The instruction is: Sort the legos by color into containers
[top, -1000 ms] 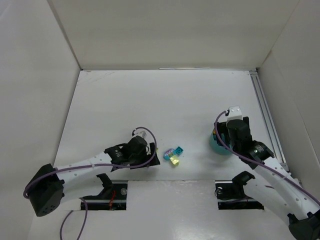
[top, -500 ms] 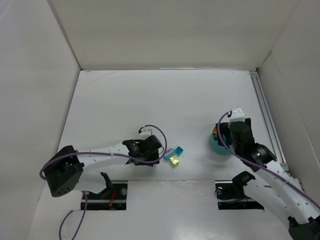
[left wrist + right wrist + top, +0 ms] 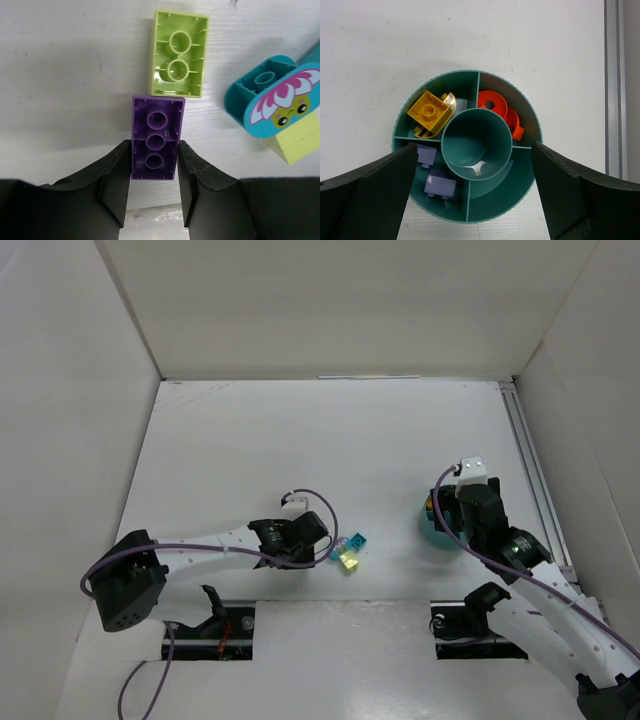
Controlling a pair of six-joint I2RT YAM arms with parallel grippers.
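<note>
Purple brick (image 3: pixel 156 125) on the worktop (image 3: pixel 60 75), pinched by its long sides in the left hand (image 3: pixel 153 143), long axis running straight out from that hand. The bowl (image 3: pixel 525 115) is seen well off to the right, under the widely spread right hand (image 3: pixel 474 146).

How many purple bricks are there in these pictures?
3. One purple brick lies on the table, pinched by the left gripper; two paler lilac bricks share one compartment of the teal bowl. More may be hidden.
</note>
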